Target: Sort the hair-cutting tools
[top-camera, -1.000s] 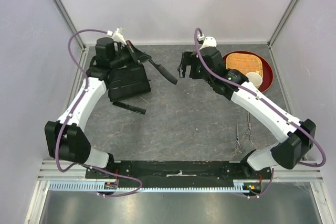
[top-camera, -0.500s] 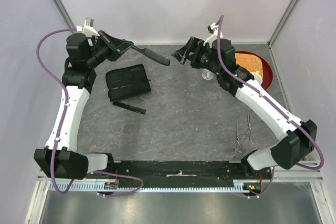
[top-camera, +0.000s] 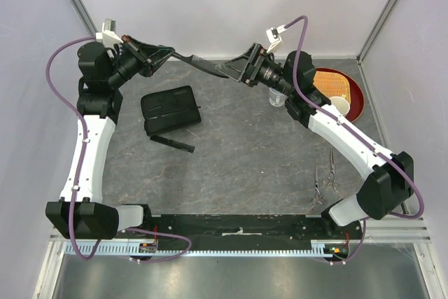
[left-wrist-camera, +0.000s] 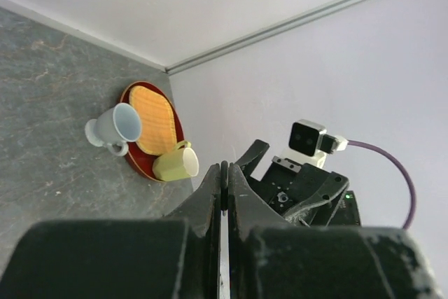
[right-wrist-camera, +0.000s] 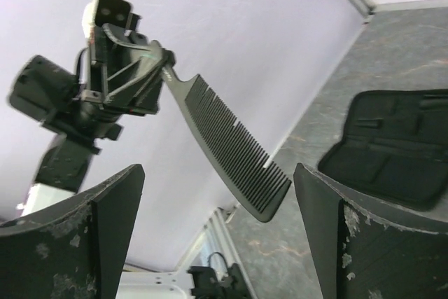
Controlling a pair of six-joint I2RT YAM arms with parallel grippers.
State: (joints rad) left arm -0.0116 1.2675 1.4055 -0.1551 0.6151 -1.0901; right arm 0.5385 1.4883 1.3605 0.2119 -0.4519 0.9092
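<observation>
Clamps the narrow handle of the handled comb [top-camera: 203, 65] in the pressed-together left gripper [top-camera: 162, 54], high over the far edge of the tabletop [top-camera: 252, 152], toothed end reaching toward the right gripper [top-camera: 236, 69]. Brackets that free end with the right gripper's widely spread jaws, neither finger touching it in the right wrist view. Down on the tabletop: plain comb [top-camera: 173, 143] just beside the black case [top-camera: 170, 110] toward the left edge, both scissors [top-camera: 324, 180] near the right edge.

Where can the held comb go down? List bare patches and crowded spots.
Bare: the table middle, between case and scissors, and the near strip. Crowded: back right by tray and cup; left by the case.
</observation>
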